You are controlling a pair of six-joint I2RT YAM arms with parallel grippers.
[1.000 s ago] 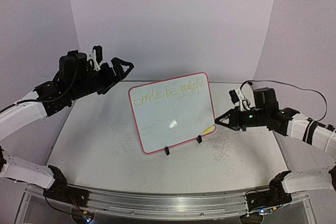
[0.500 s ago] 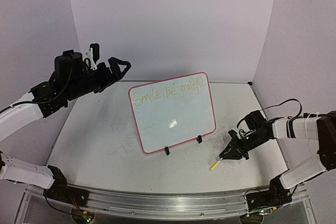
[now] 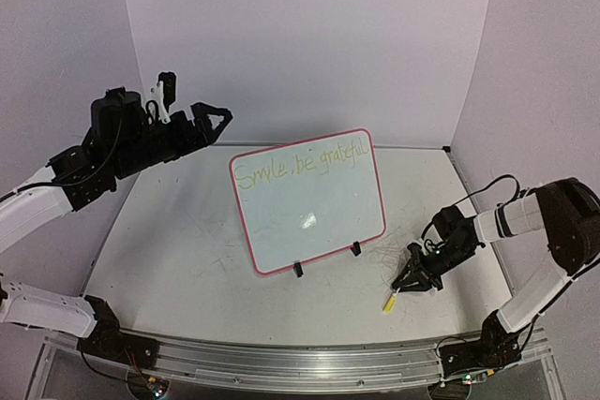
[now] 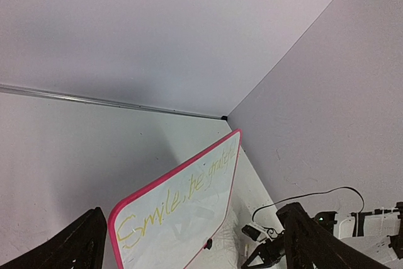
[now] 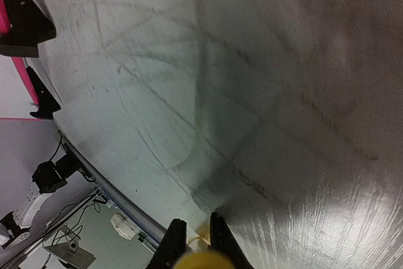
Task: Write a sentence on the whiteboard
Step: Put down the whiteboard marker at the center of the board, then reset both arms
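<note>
The whiteboard (image 3: pixel 309 201), pink-framed, stands tilted on two black clip feet mid-table. The sentence (image 3: pixel 302 165), faint yellow "Smile, be grateful", runs along its top. Both also show in the left wrist view: the whiteboard (image 4: pixel 189 218) and the sentence (image 4: pixel 179 194). My right gripper (image 3: pixel 410 282) is low at the table, right of the board, shut on a yellow marker (image 3: pixel 388 303) whose tip lies near the surface. In the right wrist view its fingers (image 5: pixel 177 244) pinch the marker (image 5: pixel 200 259). My left gripper (image 3: pixel 214 119) is open and empty, raised left of the board.
The grey tabletop (image 3: pixel 187 250) is scuffed with dark marks, thickest near the marker. Lilac walls close in the back and both sides. A metal rail (image 3: pixel 281 362) runs along the near edge. The board's clip foot (image 5: pixel 26 22) shows in the right wrist view.
My right gripper dropped from the board's lower right corner down to the table, carrying the marker. My left arm drew slightly back and left.
</note>
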